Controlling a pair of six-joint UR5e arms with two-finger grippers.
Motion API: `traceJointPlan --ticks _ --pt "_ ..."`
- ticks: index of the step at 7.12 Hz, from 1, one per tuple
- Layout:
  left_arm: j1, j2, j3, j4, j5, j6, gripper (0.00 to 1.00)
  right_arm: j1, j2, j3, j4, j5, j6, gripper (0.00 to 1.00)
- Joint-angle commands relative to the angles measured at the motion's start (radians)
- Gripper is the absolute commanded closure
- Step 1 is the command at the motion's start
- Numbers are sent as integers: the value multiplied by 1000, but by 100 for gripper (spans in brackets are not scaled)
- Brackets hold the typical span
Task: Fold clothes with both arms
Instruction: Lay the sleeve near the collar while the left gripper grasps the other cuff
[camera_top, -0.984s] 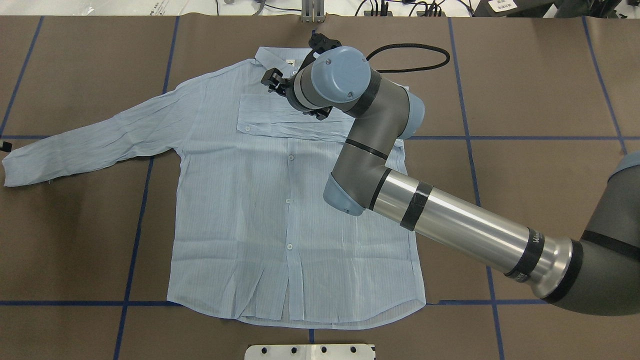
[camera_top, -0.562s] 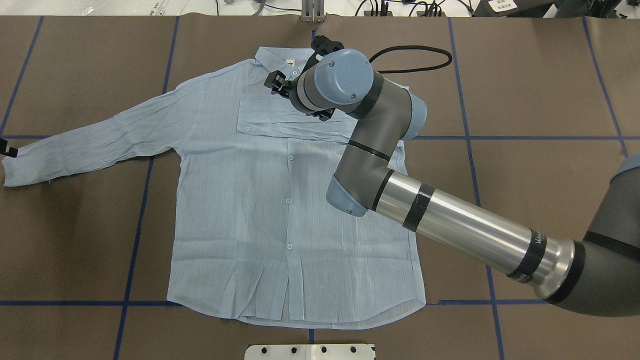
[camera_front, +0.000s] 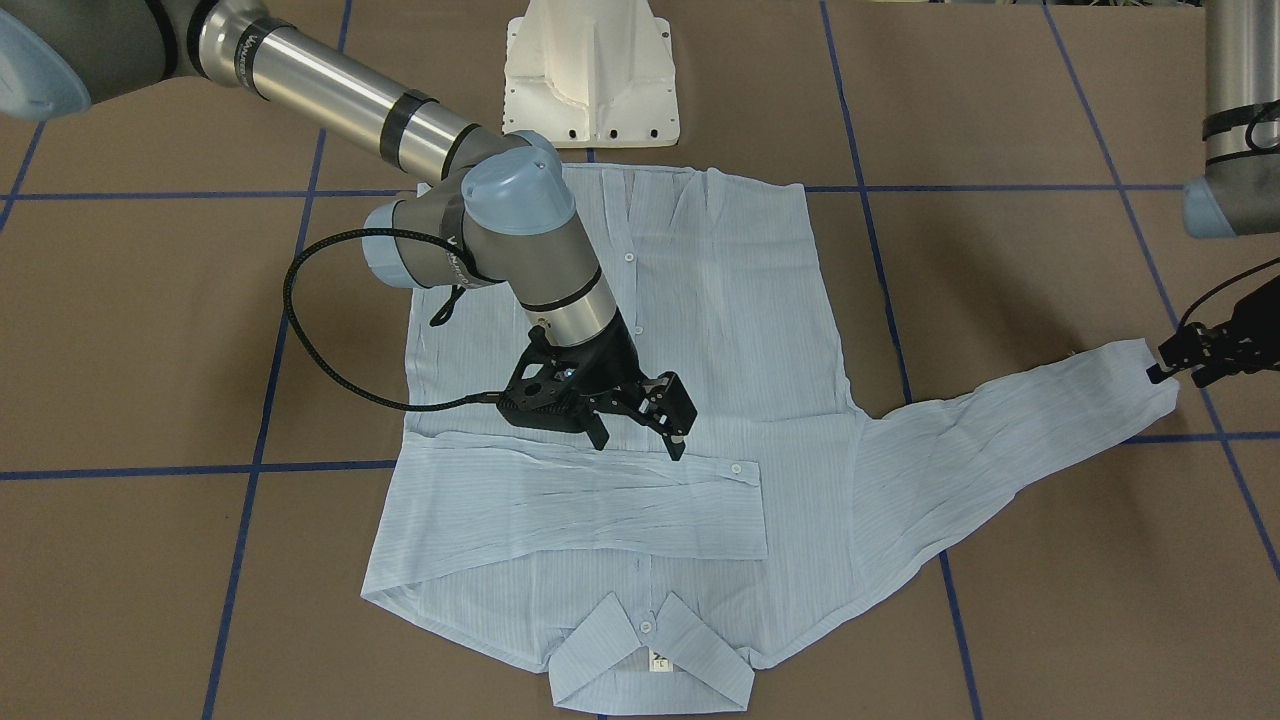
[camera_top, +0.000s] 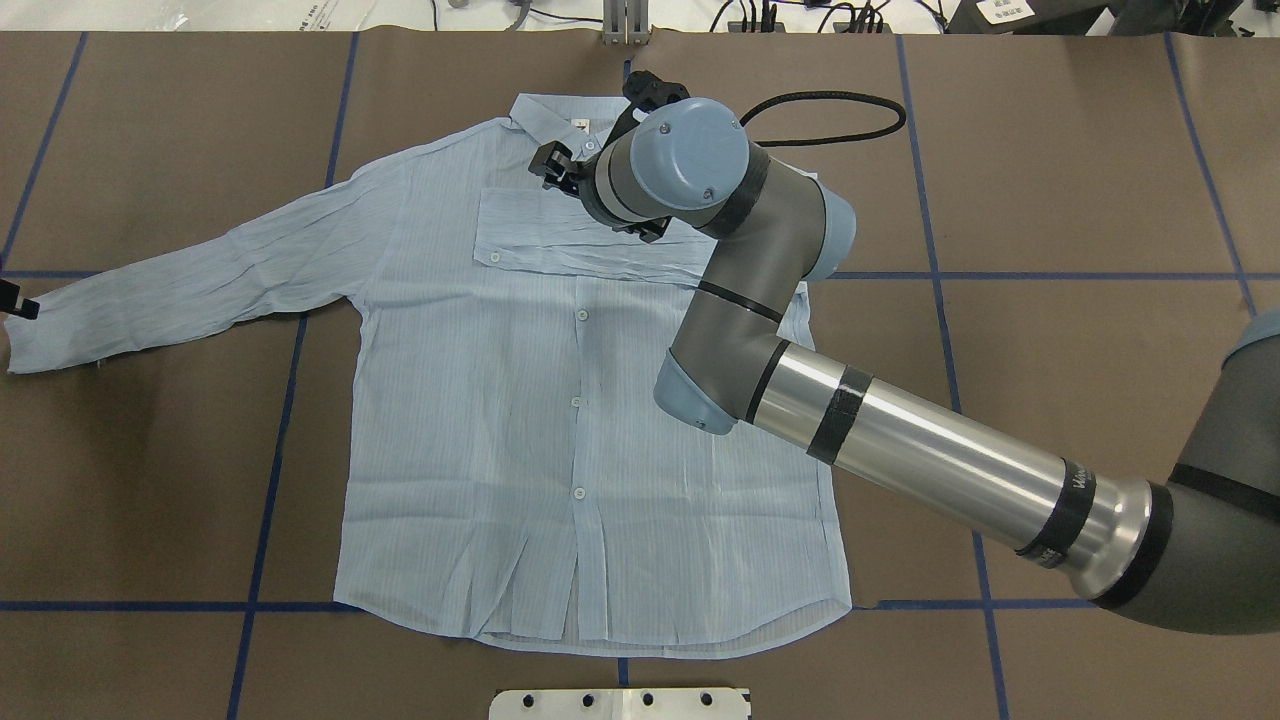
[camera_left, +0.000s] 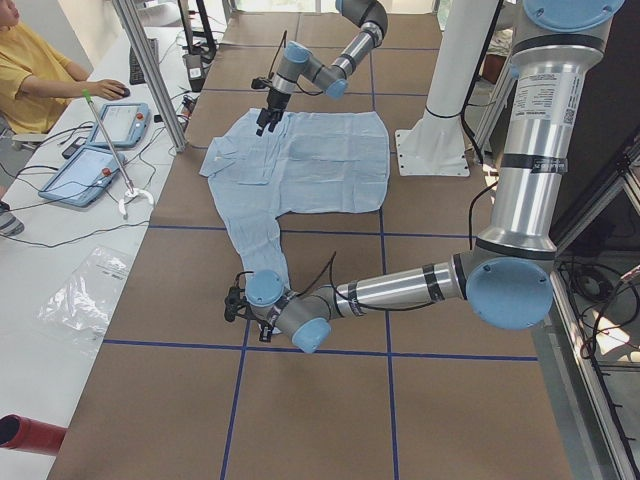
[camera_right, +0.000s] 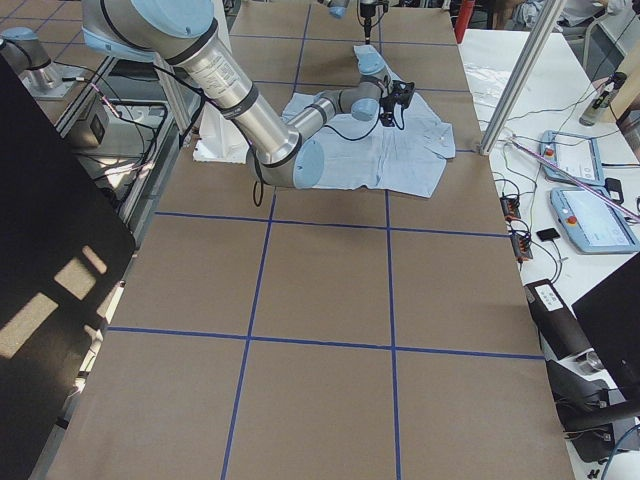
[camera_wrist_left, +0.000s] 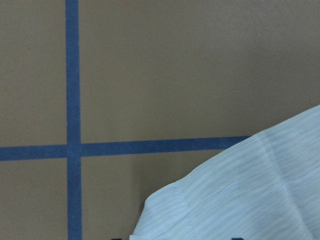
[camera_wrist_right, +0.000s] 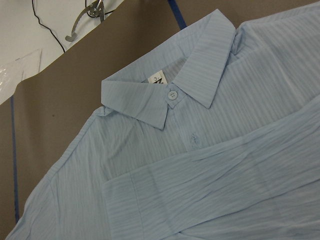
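Note:
The light-blue striped shirt (camera_front: 720, 300) lies flat, buttons up, its collar (camera_wrist_right: 170, 85) on the far side from the robot base. One sleeve (camera_front: 580, 500) is folded across the chest. My right gripper (camera_front: 640, 440) hovers open just above that folded sleeve and holds nothing. The other sleeve (camera_top: 180, 280) stretches out sideways to the robot's left. My left gripper (camera_front: 1175, 372) is low at its cuff (camera_wrist_left: 240, 200), with its fingers apart on either side of the cuff's edge.
The white pedestal base (camera_front: 590, 70) stands at the shirt's hem side. A black cable loop (camera_front: 320, 330) hangs from the right wrist beside the shirt. Blue tape lines cross the brown table. A person (camera_left: 40, 70) sits at a side table with tablets (camera_left: 90, 170).
The left gripper has sunk slightly at the outstretched cuff. The right wrist has barely moved and is still above the folded sleeve.

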Motion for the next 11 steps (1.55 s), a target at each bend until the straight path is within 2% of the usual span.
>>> traceJointPlan --ticks 1,5,7,8,9,10,11 --pt "5 -4 12 0 0 -1 29 -3 -4 9 0 0 0 2" --pt "13 -12 39 2 17 -1 29 -1 -8 8 0 0 -2 2" --pt "14 -12 45 2 18 -1 32 -3 -7 9 0 0 -2 2" --pt "19 -12 45 2 18 -1 40 -3 -7 9 0 0 -2 2" --pt "21 -12 45 2 18 -1 58 -3 -8 8 0 0 0 2" --pt "21 -12 45 2 18 -1 88 -3 -7 9 0 0 0 1" --pt "22 -15 41 2 18 -1 100 -3 -7 9 0 2 0 2"
